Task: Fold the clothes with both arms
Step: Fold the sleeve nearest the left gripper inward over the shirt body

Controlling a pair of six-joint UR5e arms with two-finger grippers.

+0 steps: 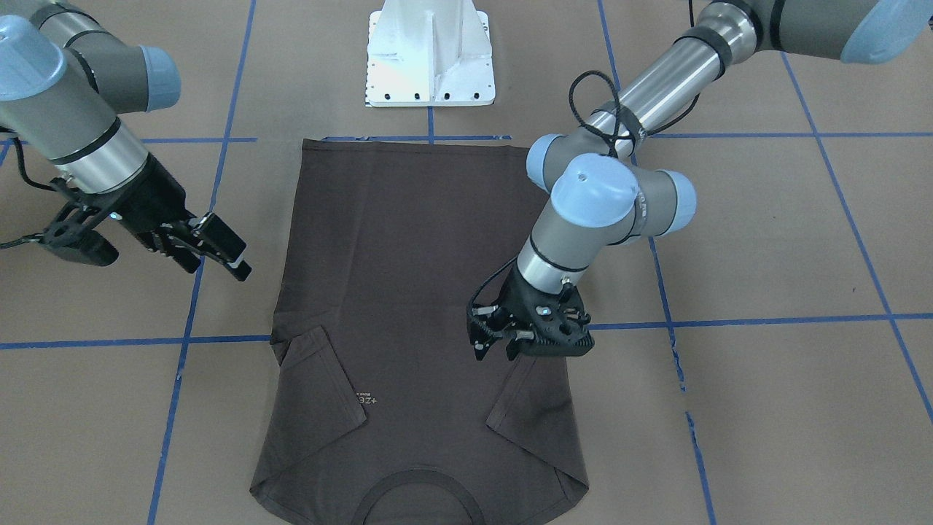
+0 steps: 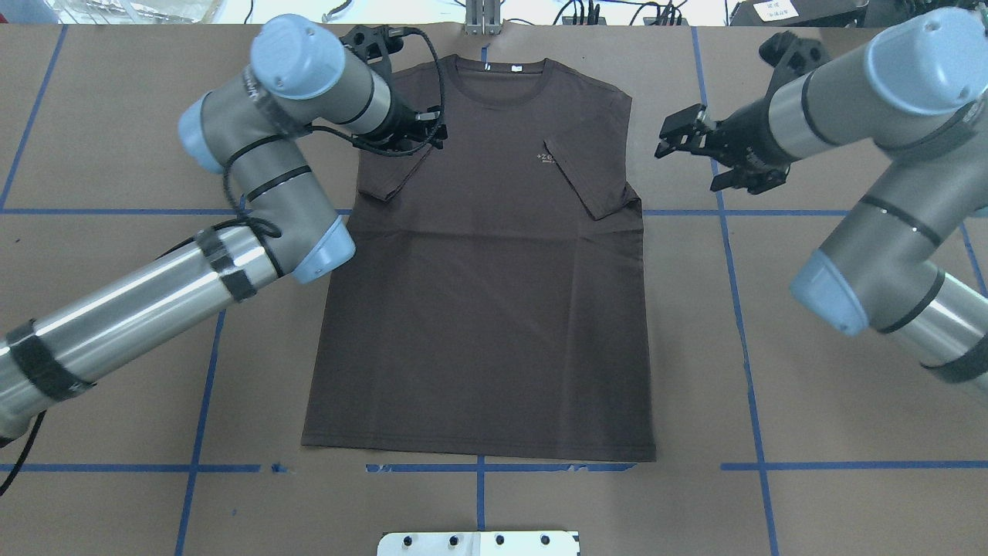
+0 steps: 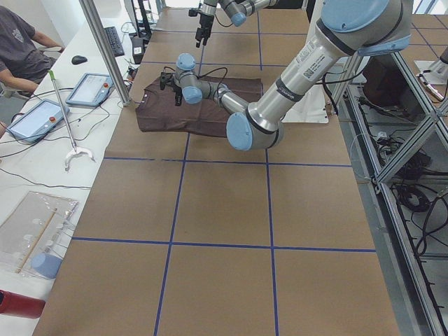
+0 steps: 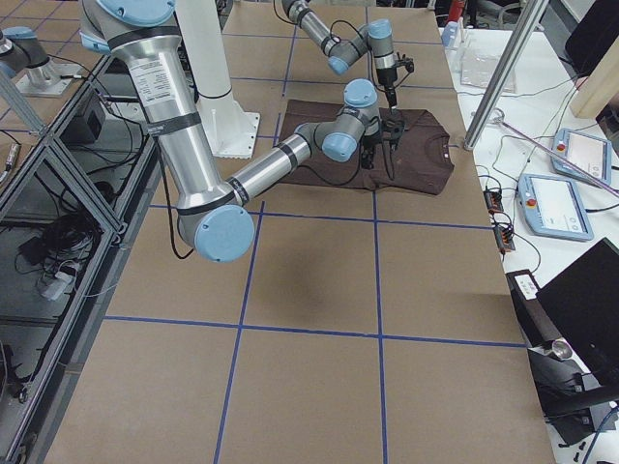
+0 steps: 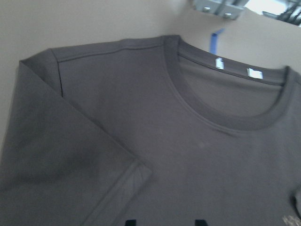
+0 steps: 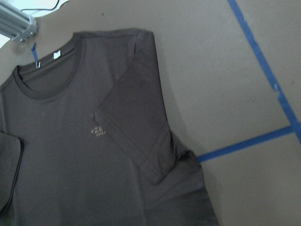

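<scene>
**A:** Where did the T-shirt (image 2: 478,309) lie?

**B:** It lay flat and chest up on the brown table (image 2: 810,401). Its collar (image 2: 502,86) was at the far edge and its hem (image 2: 478,450) was near the robot. Both sleeves were folded in over the chest.

**A:** And the left gripper (image 1: 496,354)?

**B:** It hung over the left sleeve (image 2: 388,171), with its fingers parted and nothing between them.

**A:** The right gripper (image 1: 219,266)?

**B:** It was off the cloth, above bare table just right of the right sleeve (image 2: 590,177). It was likewise parted and empty.

T-shirt (image 2: 478,270) chest logo (image 6: 97,131) illegibly small.
</scene>
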